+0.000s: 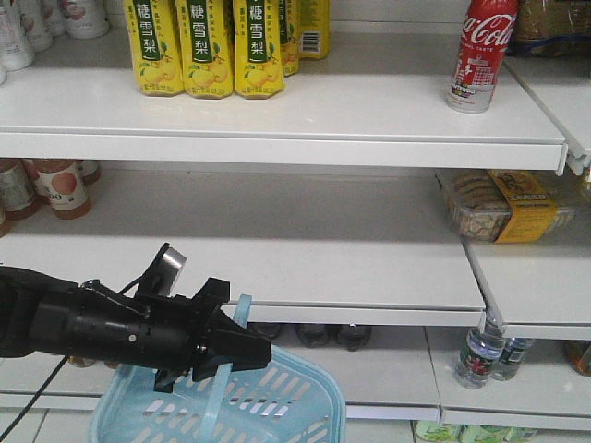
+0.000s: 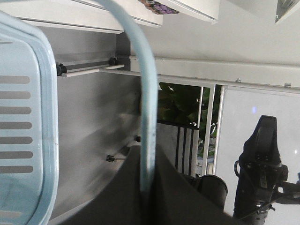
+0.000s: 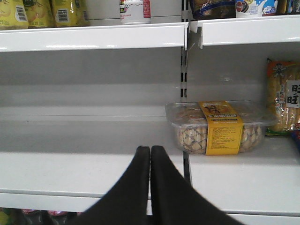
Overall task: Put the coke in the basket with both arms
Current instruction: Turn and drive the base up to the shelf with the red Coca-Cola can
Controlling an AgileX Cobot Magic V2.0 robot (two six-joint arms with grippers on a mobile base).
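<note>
Front view: the coke stands upright at the right end of the top shelf, well apart from the yellow bottles. Low in front, the left gripper is clamped on the swing handle of the basket.
Left wrist view: the handle runs between the closed jaws.
Right wrist view: the right gripper, fingertips pressed together, holds nothing and faces a snack box.

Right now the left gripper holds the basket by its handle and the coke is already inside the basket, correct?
Not quite. The left gripper does hold the basket by its handle, but the coke is not inside it: the front-facing view shows it standing upright on the top shelf, far right.
</note>
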